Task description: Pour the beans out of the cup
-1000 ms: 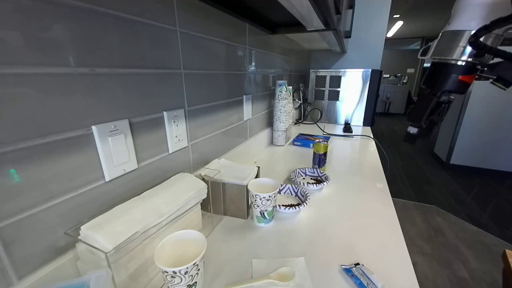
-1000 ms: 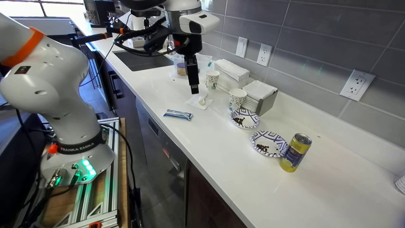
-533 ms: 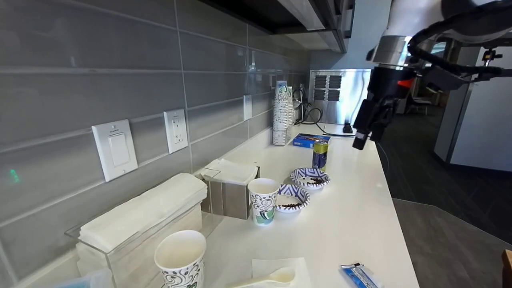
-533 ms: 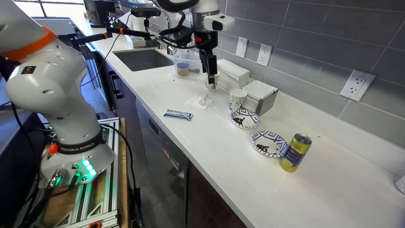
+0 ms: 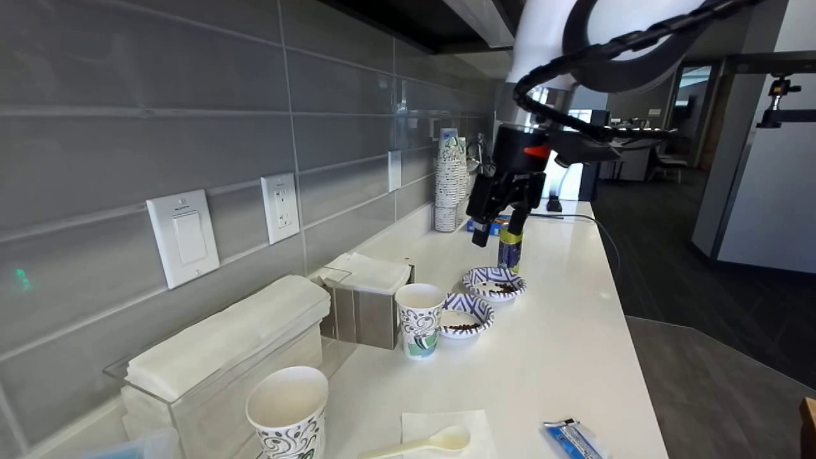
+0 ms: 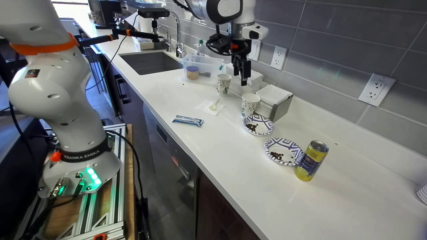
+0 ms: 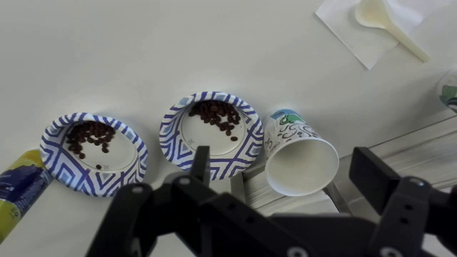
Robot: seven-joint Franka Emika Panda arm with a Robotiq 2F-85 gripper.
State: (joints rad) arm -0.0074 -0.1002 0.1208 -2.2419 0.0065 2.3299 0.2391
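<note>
My end effector [image 5: 498,232], spread and unladen, has shifted towards the wall edge of the counter [image 6: 253,180], so grasping the cup [image 5: 419,325] appears next.

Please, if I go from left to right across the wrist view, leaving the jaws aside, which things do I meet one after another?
Yellow-and-blue can, left patterned bowl, second patterned bowl, open paper cup, pale spoon, another printed cup, cut off by the picture's right edge.
</note>
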